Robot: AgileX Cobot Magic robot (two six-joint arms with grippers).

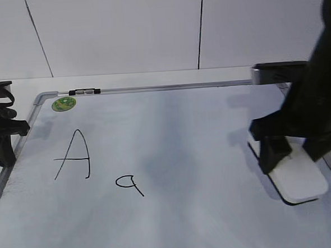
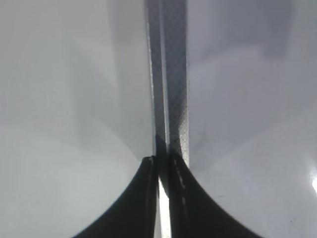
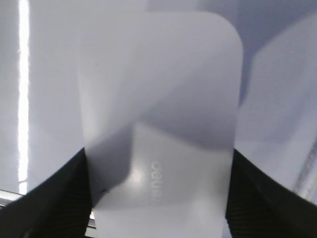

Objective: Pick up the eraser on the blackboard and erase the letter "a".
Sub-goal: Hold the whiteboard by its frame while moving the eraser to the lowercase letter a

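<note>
Eraser [image 1: 301, 180], a white rounded-rectangular plastic block with a thin black underside, is held up above the near right part of the blackboard [image 1: 177, 224], close to its right frame edge. The right hand [image 1: 294, 152] stands over its far end with one black finger on each long side; in the right wrist view the fingers [image 3: 54, 198] flank the eraser [image 3: 158, 124] and press against its edges, so the hand is closed on it. Small grey lettering shows on the eraser's top face.

Further left, near the board's middle, sits the small black hand-drawn letter "a" [image 1: 129, 184], well apart from the eraser. Beyond it to the left is a larger black capital "A" [image 1: 73, 156]. A round green sticker [image 1: 63, 104] sits at the far left corner, just inside the grey metal frame.

The left hand [image 1: 0, 131] rests at the board's left edge, holding nothing; in the left wrist view its fingers [image 2: 141, 198] are brought nearly together over the frame strip.
</note>
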